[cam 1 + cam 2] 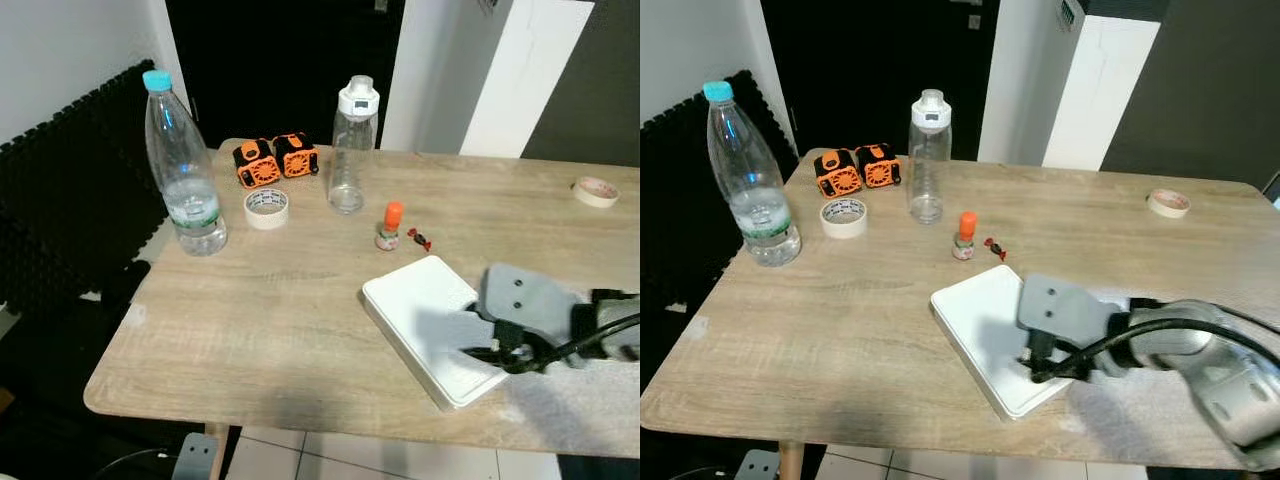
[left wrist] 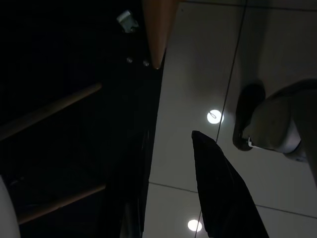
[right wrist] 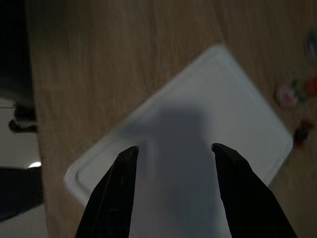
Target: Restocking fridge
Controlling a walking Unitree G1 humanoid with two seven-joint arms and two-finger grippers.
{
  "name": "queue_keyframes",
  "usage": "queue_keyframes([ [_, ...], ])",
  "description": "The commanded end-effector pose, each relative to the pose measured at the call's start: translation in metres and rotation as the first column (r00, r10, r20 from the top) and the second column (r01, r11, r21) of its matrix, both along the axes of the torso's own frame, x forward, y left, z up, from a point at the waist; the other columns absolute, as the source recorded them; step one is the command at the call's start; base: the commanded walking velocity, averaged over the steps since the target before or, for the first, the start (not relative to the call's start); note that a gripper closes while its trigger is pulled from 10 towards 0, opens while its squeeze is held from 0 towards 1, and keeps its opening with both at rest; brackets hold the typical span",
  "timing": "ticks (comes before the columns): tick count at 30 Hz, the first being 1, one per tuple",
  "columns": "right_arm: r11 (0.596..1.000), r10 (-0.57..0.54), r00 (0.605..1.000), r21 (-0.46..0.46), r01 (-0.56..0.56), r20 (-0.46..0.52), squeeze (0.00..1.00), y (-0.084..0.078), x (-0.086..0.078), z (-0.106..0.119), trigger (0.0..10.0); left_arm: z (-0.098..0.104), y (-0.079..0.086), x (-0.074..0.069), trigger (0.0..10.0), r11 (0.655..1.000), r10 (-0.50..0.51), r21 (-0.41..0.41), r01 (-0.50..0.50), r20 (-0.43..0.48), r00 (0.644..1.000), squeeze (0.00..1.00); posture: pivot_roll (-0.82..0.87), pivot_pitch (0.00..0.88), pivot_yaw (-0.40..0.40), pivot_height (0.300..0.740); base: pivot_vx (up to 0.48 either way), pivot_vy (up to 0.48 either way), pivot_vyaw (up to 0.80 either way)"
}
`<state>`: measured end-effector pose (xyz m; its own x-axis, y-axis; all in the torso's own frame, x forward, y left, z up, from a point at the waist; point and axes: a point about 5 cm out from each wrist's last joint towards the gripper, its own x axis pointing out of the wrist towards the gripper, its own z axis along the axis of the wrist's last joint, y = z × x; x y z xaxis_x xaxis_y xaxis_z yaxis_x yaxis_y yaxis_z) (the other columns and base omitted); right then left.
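Note:
A flat white container [image 1: 425, 325] lies on the wooden table [image 1: 270, 320] near its front right edge. My right gripper [image 3: 176, 148] hovers just above it, open, with both black fingers spread over the white top and nothing between them. The grey right wrist [image 1: 1065, 312] covers the container's right part. Farther back stand a large water bottle with a blue cap [image 1: 185, 170] at the left and a clear bottle with a white lid [image 1: 352, 145] in the middle. My left gripper [image 2: 171, 141] hangs idle and open beside the table over the tiled floor.
Two orange-and-black gadgets [image 1: 275, 160] and a tape roll [image 1: 266, 208] sit at the table's back left; a small orange-capped bottle [image 1: 390, 226] and a red candy [image 1: 418, 239] sit mid-table. Another tape roll [image 1: 597, 191] lies far right. Black foam matting stands left; a tall white unit [image 1: 1095, 90] stands behind.

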<state>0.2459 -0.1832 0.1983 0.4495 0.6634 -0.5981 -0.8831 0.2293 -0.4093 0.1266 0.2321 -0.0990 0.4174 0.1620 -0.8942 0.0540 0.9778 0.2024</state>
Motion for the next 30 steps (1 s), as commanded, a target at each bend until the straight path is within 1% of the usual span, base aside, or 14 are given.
queue_keyframes([
  [1, 1.0, 0.012, 1.0, 0.01, -0.012, -0.005, 0.0, 0.003, 0.001, -0.004, 10.0, -0.003, -0.006, -0.004, 10.0, 1.0, 0.006, -0.016, -0.006, -0.023, 1.0, 0.0, 0.0, 0.0, -0.031, 0.74, 0.0, 0.0, 0.0],
  [2, 1.0, 0.013, 1.0, 0.014, -0.013, -0.004, 0.0, 0.004, 0.001, -0.005, 10.0, -0.003, -0.006, -0.004, 10.0, 1.0, 0.007, -0.016, -0.007, -0.025, 1.0, 0.0, 0.0, 0.0, -0.031, 0.74, 0.0, 0.0, 0.0],
  [3, 1.0, 0.001, 1.0, 0.015, -0.001, 0.01, 0.0, 0.008, 0.006, -0.009, 10.0, -0.003, -0.007, -0.004, 10.0, 1.0, 0.004, -0.015, -0.005, -0.027, 1.0, 0.0, 0.0, 0.0, -0.03, 0.74, -0.251, 0.0, 0.0],
  [4, 1.0, 0.001, 1.0, 0.015, -0.001, 0.01, 0.0, 0.008, 0.006, -0.009, 10.0, -0.003, -0.007, -0.004, 10.0, 1.0, 0.004, -0.015, -0.005, -0.027, 1.0, 0.0, 0.0, 0.0, -0.03, 0.74, -0.251, 0.0, 0.0],
  [7, 0.998, -0.001, 0.999, 0.06, -0.002, 0.044, 0.0, 0.026, 0.015, -0.016, 10.0, -0.004, -0.007, -0.006, 10.0, 1.0, -0.003, -0.014, 0.002, -0.035, 0.999, 0.0, 0.0, 0.0, -0.03, 0.74, -0.296, 0.0, 0.0],
  [9, 0.997, 0.009, 0.999, 0.078, -0.012, 0.043, 0.0, 0.03, 0.015, -0.017, 10.0, -0.004, -0.007, -0.006, 10.0, 1.0, -0.005, -0.014, 0.004, -0.037, 0.999, 0.0, 0.0, 0.0, -0.03, 0.74, -0.322, 0.0, 0.0],
  [15, 0.997, 0.022, 0.999, 0.071, -0.024, 0.03, 0.0, 0.028, 0.014, -0.02, 10.0, -0.004, -0.007, -0.006, 10.0, 1.0, -0.008, -0.013, 0.008, -0.037, 0.999, 0.0, 0.0, 0.0, -0.03, 0.74, -0.336, 0.0, 0.0],
  [21, 0.996, 0.019, 0.999, 0.081, -0.022, 0.03, 0.0, 0.024, 0.014, -0.019, 10.0, -0.004, -0.006, -0.007, 10.0, 1.0, -0.012, -0.015, 0.011, -0.041, 0.999, 0.0, 0.0, 0.0, -0.028, 0.74, -0.346, 0.0, 0.0],
  [23, 0.997, 0.006, 0.999, 0.08, -0.01, 0.047, 0.0, 0.022, 0.017, -0.018, 10.0, -0.004, -0.007, -0.007, 10.0, 1.0, -0.013, -0.016, 0.012, -0.042, 0.999, 0.0, 0.0, 0.0, -0.028, 0.74, -0.345, 0.0, 0.0],
  [26, 0.996, -0.052, 0.993, 0.072, 0.044, 0.107, 0.0, 0.016, 0.028, -0.017, 10.0, -0.004, -0.007, -0.007, 10.0, 1.0, -0.016, -0.018, 0.015, -0.042, 0.999, 0.0, 0.0, 0.0, -0.028, 0.74, -0.339, 0.0, 0.0],
  [28, 0.995, -0.08, 0.989, 0.061, 0.073, 0.122, 0.0, 0.013, 0.034, -0.018, 10.0, -0.004, -0.008, -0.007, 10.0, 1.0, -0.016, -0.019, 0.016, -0.036, 0.999, 0.0, 0.0, 0.0, -0.029, 0.74, -0.291, 0.0, 0.0],
  [30, 0.995, -0.089, 0.988, 0.044, 0.084, 0.125, 0.0, 0.01, 0.035, -0.02, 10.0, -0.004, -0.008, -0.006, 10.0, 1.0, -0.004, -0.024, 0.003, -0.028, 1.0, 0.0, 0.0, 0.0, -0.029, 0.74, -0.137, 0.0, 0.0],
])
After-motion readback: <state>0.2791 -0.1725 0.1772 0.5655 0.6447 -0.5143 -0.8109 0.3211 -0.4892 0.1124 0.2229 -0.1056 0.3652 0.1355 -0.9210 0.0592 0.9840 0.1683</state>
